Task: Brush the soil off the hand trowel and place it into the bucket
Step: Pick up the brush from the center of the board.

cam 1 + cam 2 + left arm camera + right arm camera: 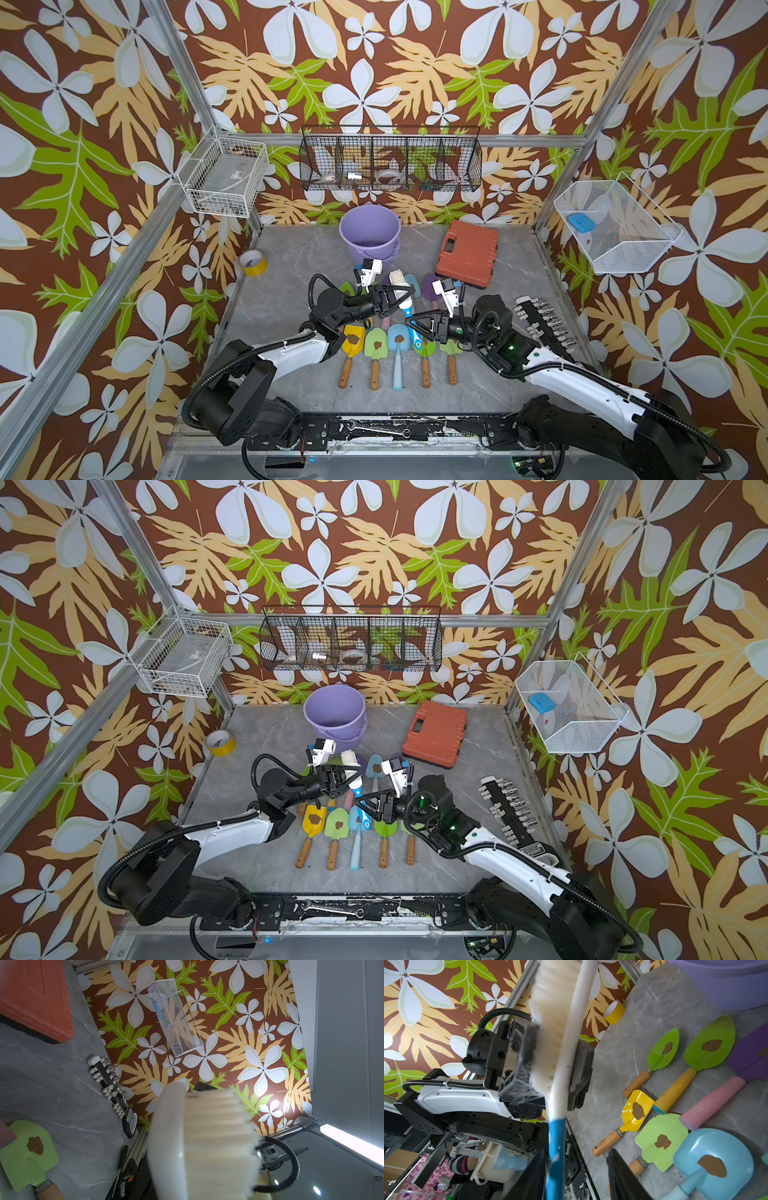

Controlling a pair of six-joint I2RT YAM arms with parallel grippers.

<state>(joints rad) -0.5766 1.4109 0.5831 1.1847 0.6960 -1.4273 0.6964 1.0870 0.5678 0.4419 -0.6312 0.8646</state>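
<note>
So, the trowels point(374, 352) are laid flat in two rows mid-table, and a brown blob of soil point(712, 1165) is stuck on each blade that can be seen. Above them the brush point(398, 277) is clamped by its bristle head in the left gripper point(556, 1059). The right gripper point(413, 324) is held with its jaws apart around the blue handle end. The lavender bucket point(376, 253) is parked upright just behind the rows, with only its own purple floor seen inside. On the walls, tape rolls are kept in the black wire basket point(461, 166) and a blue block in the white mesh basket point(623, 253). The clamp on the bristles is only shown clearly in the right wrist view. The left wrist view is partly filled by blurred bristles.
</note>
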